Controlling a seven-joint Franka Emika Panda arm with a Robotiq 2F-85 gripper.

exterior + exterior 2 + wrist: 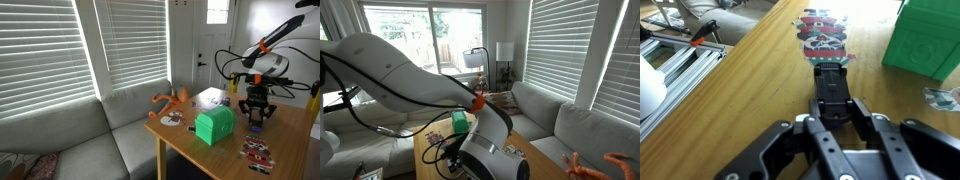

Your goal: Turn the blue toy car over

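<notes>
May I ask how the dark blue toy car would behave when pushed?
The small dark blue toy car looks rigid and, being tiny beside the green box, probably light. Low and oblong, it may slide on the smooth wooden table.

Arm (270, 42): arched high in an exterior view, elbow up, forearm dropping steeply down.
Arm close up (410, 75): the white links fill the foreground in an exterior view, hiding the tool end.
Wrist (256, 88): tilted, aimed more forward than down.
Gripper (832, 70): down low, pointing away from the wrist camera.
Fingers (823, 95): partly open, still closing, a gap left between them.
</notes>
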